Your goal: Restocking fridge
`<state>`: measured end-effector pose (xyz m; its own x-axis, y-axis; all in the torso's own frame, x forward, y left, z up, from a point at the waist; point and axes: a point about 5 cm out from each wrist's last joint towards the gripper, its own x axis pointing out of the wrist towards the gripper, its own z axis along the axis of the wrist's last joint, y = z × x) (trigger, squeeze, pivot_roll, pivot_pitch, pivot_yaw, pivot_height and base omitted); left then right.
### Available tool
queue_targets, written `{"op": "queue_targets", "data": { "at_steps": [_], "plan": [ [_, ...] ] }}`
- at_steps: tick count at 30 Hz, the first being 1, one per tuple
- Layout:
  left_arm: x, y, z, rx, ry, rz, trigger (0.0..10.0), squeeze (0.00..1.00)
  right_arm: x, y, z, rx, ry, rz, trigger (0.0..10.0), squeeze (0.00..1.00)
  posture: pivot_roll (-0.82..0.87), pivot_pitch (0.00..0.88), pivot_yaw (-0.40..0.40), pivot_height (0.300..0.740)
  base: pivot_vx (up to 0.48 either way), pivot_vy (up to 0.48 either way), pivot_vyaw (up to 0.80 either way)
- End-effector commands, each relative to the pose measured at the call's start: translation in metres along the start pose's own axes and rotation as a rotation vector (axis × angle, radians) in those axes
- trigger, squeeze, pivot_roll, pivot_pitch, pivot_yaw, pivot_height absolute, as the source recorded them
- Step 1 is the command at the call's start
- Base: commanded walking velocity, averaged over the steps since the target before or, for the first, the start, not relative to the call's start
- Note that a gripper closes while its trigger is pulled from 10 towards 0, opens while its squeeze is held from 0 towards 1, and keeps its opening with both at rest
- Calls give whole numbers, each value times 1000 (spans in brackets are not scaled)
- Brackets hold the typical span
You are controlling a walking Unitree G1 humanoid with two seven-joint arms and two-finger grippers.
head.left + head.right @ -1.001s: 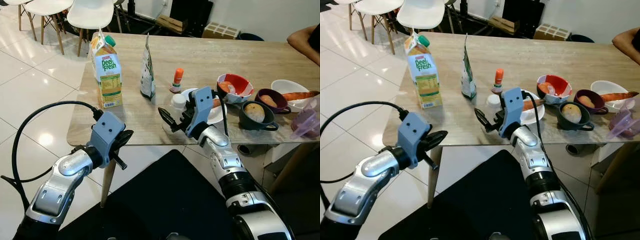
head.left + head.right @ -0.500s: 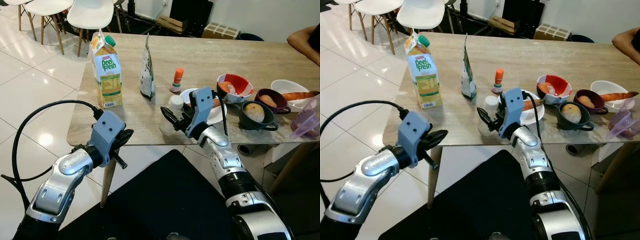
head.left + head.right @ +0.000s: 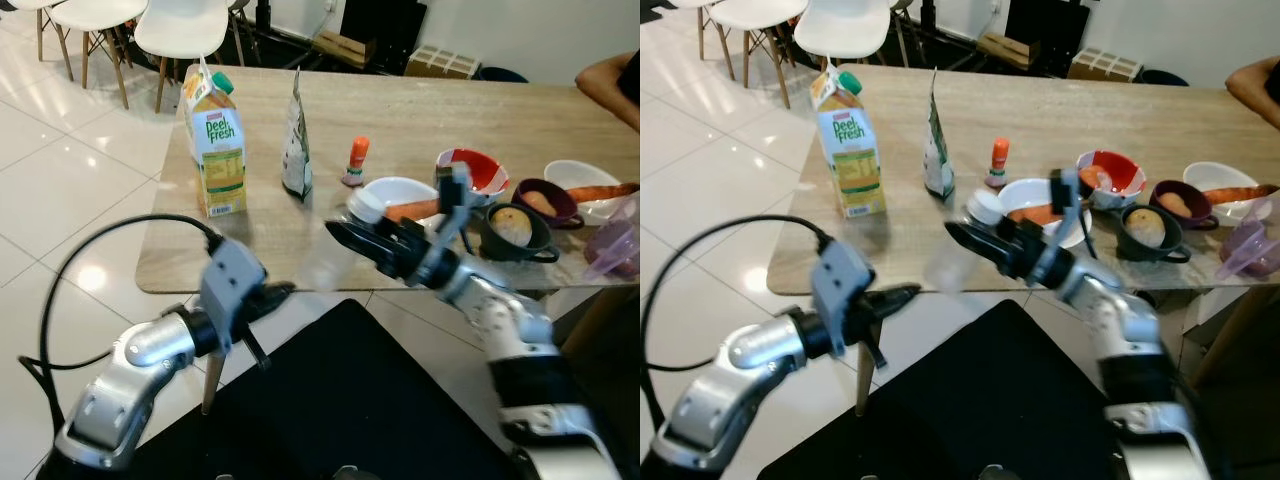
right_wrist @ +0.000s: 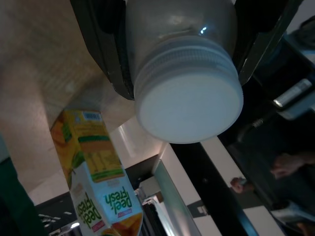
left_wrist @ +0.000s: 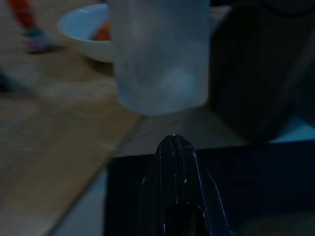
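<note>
wooden table (image 3: 420, 130) ahead, right gripper (image 3: 975, 240) fingers clasping white-capped bottle (image 4: 189, 93), left gripper (image 3: 275, 293) fingers pressed together, low

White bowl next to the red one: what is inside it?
An orange carrot lies across the white bowl. Its near part is covered by the right gripper, shut on a white-capped bottle, so anything else inside cannot be seen.
</note>
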<state>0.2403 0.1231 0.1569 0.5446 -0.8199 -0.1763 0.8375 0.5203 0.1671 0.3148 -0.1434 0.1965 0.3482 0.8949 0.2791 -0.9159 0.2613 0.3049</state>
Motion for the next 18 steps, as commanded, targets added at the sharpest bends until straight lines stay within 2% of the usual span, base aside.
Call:
{"op": "queue_targets", "data": {
  "at_steps": [1,2,3,4,7,8,10,12,14,16,17,18],
  "plan": [
    [-2,-10,1,6,7,-68,10000,0,-12,3,4,-6,3,24,10000,0,-38,121,-82,740,0,0,0],
    [-2,-12,-1,-1,16,-85,10000,0,-18,3,2,-2,30,21,10000,0,-37,120,-82,740,0,0,0],
    [-2,-14,-6,-9,50,-96,10000,0,-26,0,-8,-12,110,-9,10000,0,-37,122,-79,740,0,0,0],
    [-2,-14,-6,-9,50,-96,10000,0,-26,0,-8,-12,110,-9,10000,0,-37,122,-79,740,0,0,0],
    [-2,-13,-31,10,157,-57,10000,0,-50,-12,-46,-62,410,-144,10000,0,-41,120,-74,740,0,0,0],
    [-2,-13,-31,10,157,-57,10000,0,-50,-12,-46,-62,410,-144,10000,0,-41,120,-74,740,0,0,0],
    [-2,-12,-48,9,199,-6,10000,0,-68,-20,-76,-55,578,-246,10000,0,-41,118,-72,740,0,0,0],
    [-3,-11,-64,-32,249,60,10000,0,-79,-22,-97,-25,640,-292,10000,0,-39,115,-72,740,0,0,0],
    [-7,-7,-93,-75,333,190,10000,0,-89,-23,-120,-21,694,-371,10000,0,-40,112,-71,740,0,0,0],
    [-7,-7,-93,-75,333,190,10000,0,-89,-23,-120,-21,694,-371,10000,0,-40,112,-71,740,0,0,0],
    [-13,-4,-121,-130,403,334,10000,0,-96,-27,-139,-20,720,-486,10000,0,-43,110,-71,740,0,0,0],
    [-13,-4,-121,-130,403,334,10000,0,-96,-27,-139,-20,720,-486,10000,0,-43,110,-71,740,0,0,0]
  ]
}}
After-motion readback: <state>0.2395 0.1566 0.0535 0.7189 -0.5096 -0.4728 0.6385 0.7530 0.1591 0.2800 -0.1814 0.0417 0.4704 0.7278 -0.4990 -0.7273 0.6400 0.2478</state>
